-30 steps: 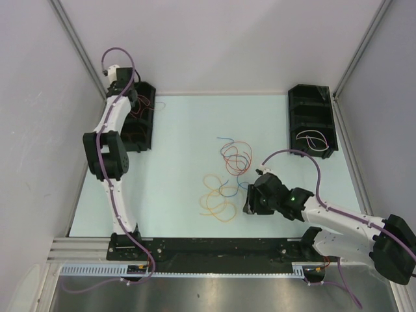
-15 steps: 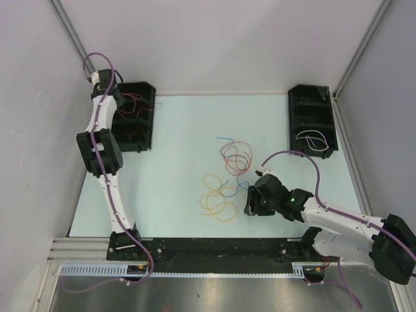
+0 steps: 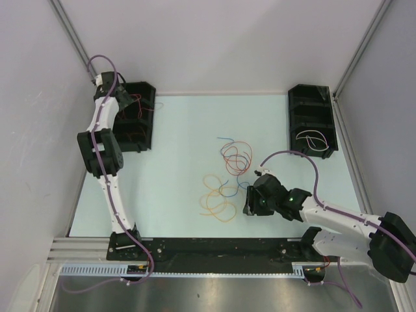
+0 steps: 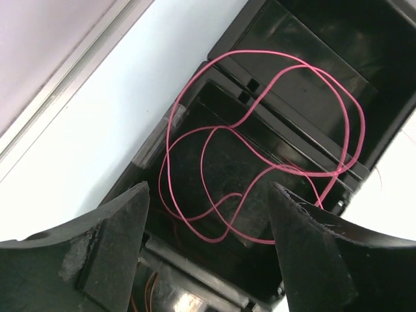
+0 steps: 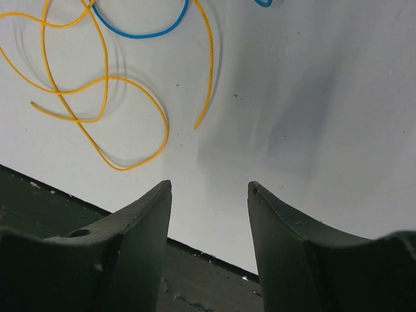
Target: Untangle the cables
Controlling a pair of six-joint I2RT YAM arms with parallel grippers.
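My left gripper [image 4: 208,186] hangs open over the far compartments of the left black tray [image 4: 151,151]. A thin red cable [image 4: 260,117] lies in loose loops across those compartments, below the fingers and free of them. In the top view this gripper [image 3: 123,97] is at the tray's far end. The remaining cables lie mid-table: red loops [image 3: 235,156], orange loops [image 3: 218,199] and a blue strand [image 3: 229,189]. My right gripper [image 3: 249,200] sits low beside them on their right. It is open [image 5: 210,184] and empty, with the orange cable [image 5: 104,97] and the blue cable [image 5: 140,32] ahead of it.
The left tray [image 3: 148,133] holds another thin orange wire [image 4: 152,286] in a nearer compartment. A second black tray [image 3: 292,104] at the back right holds a white cable [image 3: 312,139]. Grey walls close in on both sides, and a black rail [image 3: 214,246] runs along the near edge.
My left gripper has come down a little over the tray's far end and opened, leaving the red cable lying in the tray. The right arm has not moved.
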